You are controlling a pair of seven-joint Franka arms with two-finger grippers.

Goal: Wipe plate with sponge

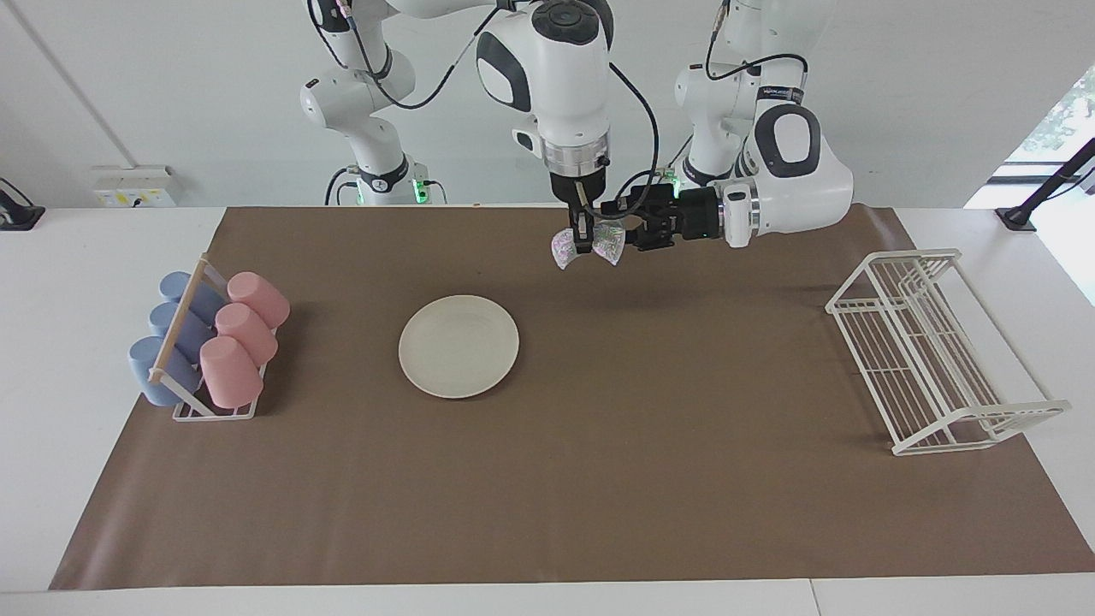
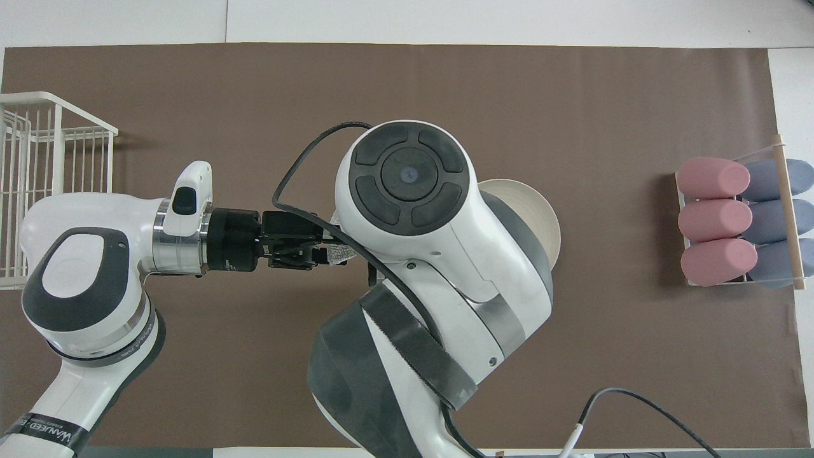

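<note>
Right pincer (image 1: pixel 583 244) points straight down, fingertips clamped together on the middle of the sponge (image 1: pixel 609 245), which is up in the air over the brown mat (image 1: pixel 599 479), off the surface, near the middle of the table. Sponge's two ends flare out either side of the grip. Left pincer (image 1: pixel 623 227) comes in level from the left arm's end, fingers apart, one above and one below the sponge end that faces it; contact with the sponge cannot be told. In the overhead view the right arm's wrist covers most of the sponge, only a silvery corner (image 2: pixel 338 254) shows at the left pincer's tips. Cup rack (image 1: pixel 205 342) sits near the right arm's end of the table with three pink cups (image 1: pixel 245 329) and three blue cups (image 1: pixel 175 329) lying in it. Plate (image 1: pixel 458 346) lies flat on the mat, bare, about midway between the table's long edges, between cup rack and table centre, well apart from the sponge. White wire rack (image 1: pixel 932 351) stands near the left arm's end of the table.
</note>
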